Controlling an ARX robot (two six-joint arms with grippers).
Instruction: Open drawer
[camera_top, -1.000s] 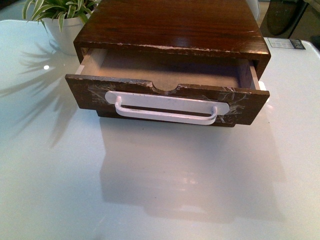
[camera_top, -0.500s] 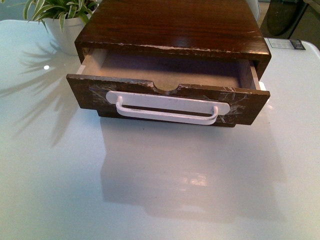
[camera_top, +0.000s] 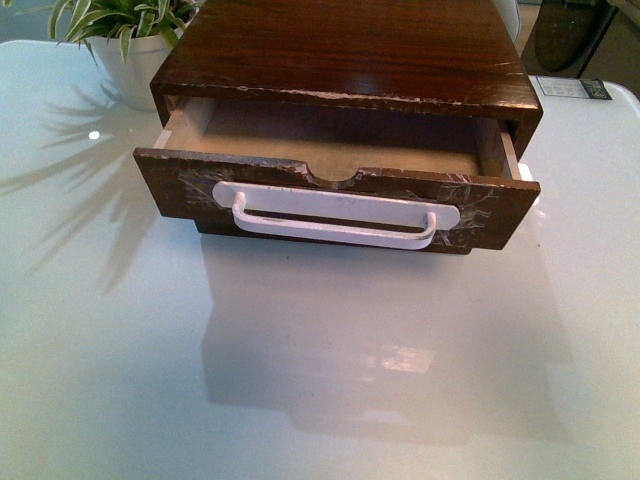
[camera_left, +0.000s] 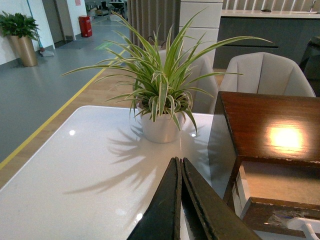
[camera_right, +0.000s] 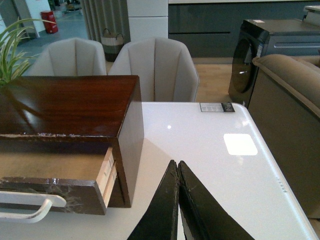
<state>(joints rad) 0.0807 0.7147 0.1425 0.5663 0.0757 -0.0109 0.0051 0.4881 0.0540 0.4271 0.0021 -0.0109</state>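
The dark brown drawer (camera_top: 335, 205) stands pulled partway out of its wooden cabinet (camera_top: 340, 50), showing a pale inside, a half-round top notch and a long white bar handle (camera_top: 335, 222) with whitish tape scuffs. Neither arm shows in the front view. My left gripper (camera_left: 179, 161) is shut with nothing in it, off the cabinet's left side, where the drawer (camera_left: 280, 215) corner shows. My right gripper (camera_right: 178, 163) is shut and empty, off the cabinet's right side, with the drawer (camera_right: 55, 187) and its handle (camera_right: 30, 207) beside it.
A spider plant in a white pot (camera_top: 125, 50) stands at the cabinet's back left on the white table (camera_top: 320, 380); in the left wrist view the plant (camera_left: 162, 100) is ahead. Grey chairs (camera_right: 155, 67) sit behind the table. A small label (camera_top: 570, 88) lies at the back right.
None apart from a slight shift of the drawer front between one second ago and half a second ago; it has held still since.
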